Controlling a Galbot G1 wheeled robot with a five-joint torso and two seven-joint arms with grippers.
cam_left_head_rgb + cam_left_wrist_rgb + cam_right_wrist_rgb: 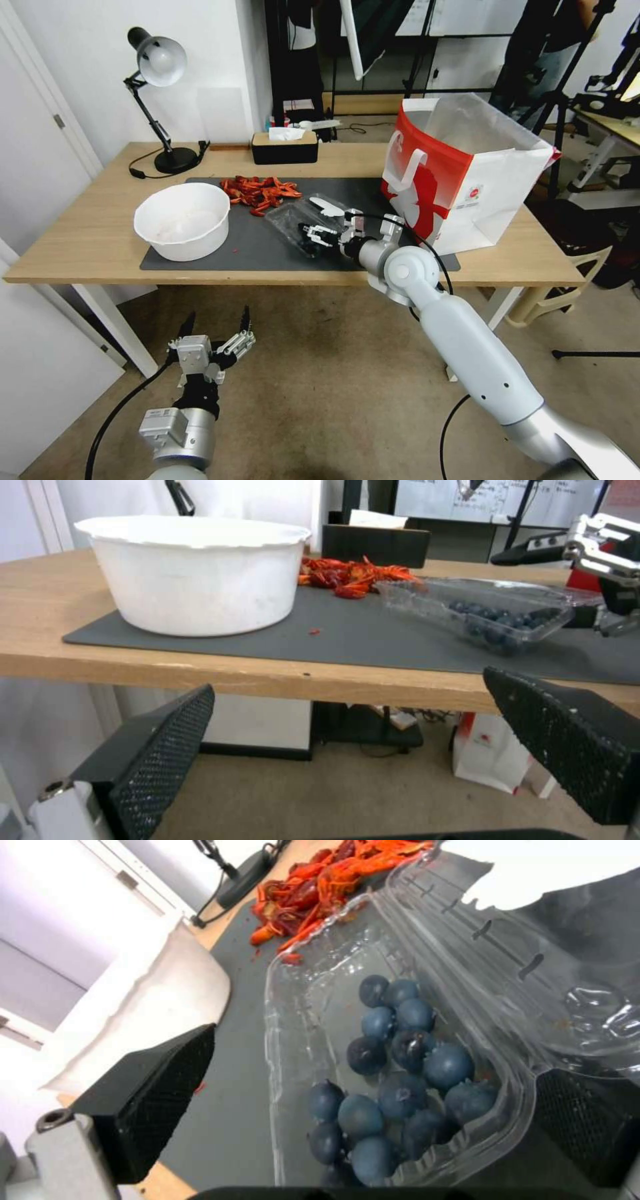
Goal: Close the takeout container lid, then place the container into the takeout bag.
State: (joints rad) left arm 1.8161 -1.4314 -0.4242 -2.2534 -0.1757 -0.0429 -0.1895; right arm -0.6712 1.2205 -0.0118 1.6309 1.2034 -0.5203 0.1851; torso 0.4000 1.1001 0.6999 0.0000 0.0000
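**Right gripper at the open blueberry clamshell**

Head view puts the right gripper (313, 235) low over the dark grey mat (267, 247), reaching in from the robot's right to the takeout container (301, 227), a clear clamshell that lies open on the mat between the white bowl (181, 220) and the takeout bag (460, 170). In the right wrist view its two black fingers (143, 1100) stand spread, one on each side of the container's near end, with the blueberries (393, 1080) bunched between them; whether either pad actually touches the plastic is hard to judge from here. The lid (507, 940) is folded back flat beside the tray, its white label (327, 205) facing up, on the side toward the bag.

The bag stands upright and open-mouthed at the table's right end, partly on the mat, one white handle hanging down its red face. A heap of red shells (260, 192) lies on the mat behind the container, with a black tissue box (285, 147) and a desk lamp (160, 100) farther back.

The left gripper (215, 328) hangs below the table edge in front of the bowl, fingers wide apart and holding nothing.
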